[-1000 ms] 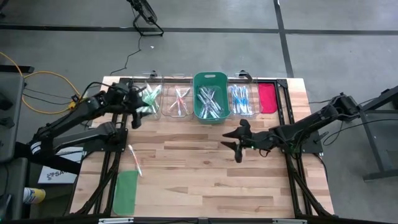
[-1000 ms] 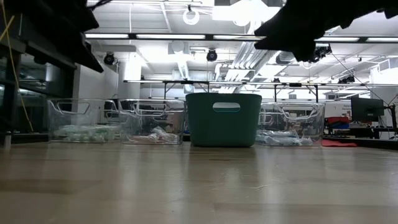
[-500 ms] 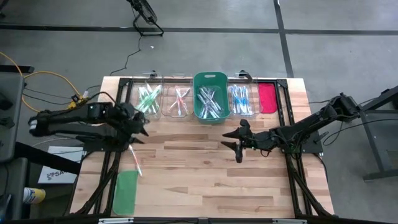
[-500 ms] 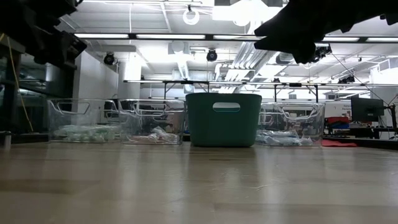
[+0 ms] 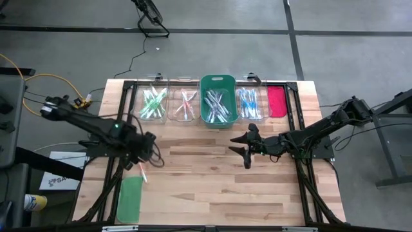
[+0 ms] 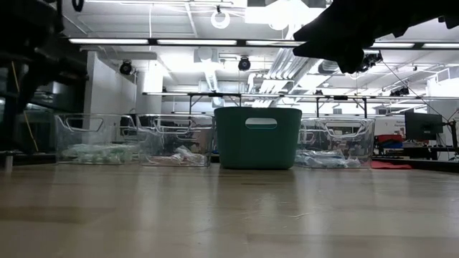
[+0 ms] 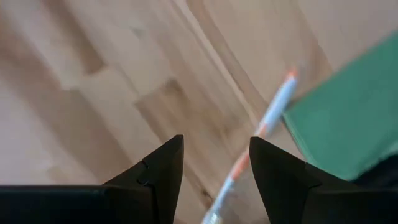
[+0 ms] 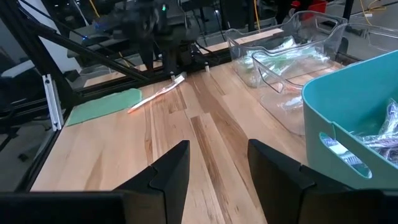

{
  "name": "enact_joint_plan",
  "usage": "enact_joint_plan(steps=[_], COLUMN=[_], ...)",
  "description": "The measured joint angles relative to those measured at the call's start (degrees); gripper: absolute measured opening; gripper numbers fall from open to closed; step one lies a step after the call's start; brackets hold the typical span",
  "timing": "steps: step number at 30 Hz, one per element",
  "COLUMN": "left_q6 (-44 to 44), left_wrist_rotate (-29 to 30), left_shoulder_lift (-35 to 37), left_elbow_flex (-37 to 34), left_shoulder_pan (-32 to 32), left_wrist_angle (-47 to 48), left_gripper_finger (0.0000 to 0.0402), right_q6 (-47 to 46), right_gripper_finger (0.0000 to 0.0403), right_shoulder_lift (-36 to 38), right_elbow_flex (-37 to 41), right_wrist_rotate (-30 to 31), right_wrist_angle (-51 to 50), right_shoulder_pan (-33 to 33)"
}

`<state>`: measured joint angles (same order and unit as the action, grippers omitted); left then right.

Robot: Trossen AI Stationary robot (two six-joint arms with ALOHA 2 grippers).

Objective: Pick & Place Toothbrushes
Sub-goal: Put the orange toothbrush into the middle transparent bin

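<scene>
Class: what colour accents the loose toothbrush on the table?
Orange-red on the toothbrush, clearest in the left wrist view.

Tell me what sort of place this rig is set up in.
Most likely a robotics lab or workshop in an industrial hall. The low view shows exposed ceiling ducts and strip lights; the high view shows a bare concrete floor and loose cables beside the wooden table.

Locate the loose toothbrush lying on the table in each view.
High view: loose toothbrush left of centre, under the left gripper.
Low view: not visible.
Left wrist view: runs diagonally just ahead of the open fingers.
Right wrist view: far across the table.
Shared landmark: green lid beside it.
</scene>
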<state>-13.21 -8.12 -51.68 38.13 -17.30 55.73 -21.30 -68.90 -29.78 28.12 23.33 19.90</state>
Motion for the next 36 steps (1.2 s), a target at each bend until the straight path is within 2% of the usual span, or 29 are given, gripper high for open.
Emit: enact_joint_plan(steps=[6,14,33,36], left_q6=[-0.1,-0.2,-1.6,-1.9], left_wrist_rotate=[0.4,2.2,6.1,6.3], left_shoulder_lift=[-8.8,-18.0,-30.1,-31.2], left_elbow_flex=[0.0,0.0,0.2,0.3], left_shoulder_pan=[-5.9,-10.4,-15.1,-15.1], left_wrist_angle=[0.8,1.5,-2.3,-2.2], left_gripper_finger=[0.0180,0.0180,0.0179,0.0166], right_q6=[0.0,-1.0,-1.4,-1.6], right_gripper_finger=[0.0155,0.0155,0.0155,0.0155], right_shoulder_lift=[0.0,0.0,0.0,0.0], right_elbow_flex=[0.0,0.0,0.0,0.0], right_wrist_rotate=[0.0,0.0,0.0,0.0], right_wrist_angle=[0.0,-0.2,-0.4,-0.5], right_shoulder_pan=[0.0,0.0,0.0,0.0])
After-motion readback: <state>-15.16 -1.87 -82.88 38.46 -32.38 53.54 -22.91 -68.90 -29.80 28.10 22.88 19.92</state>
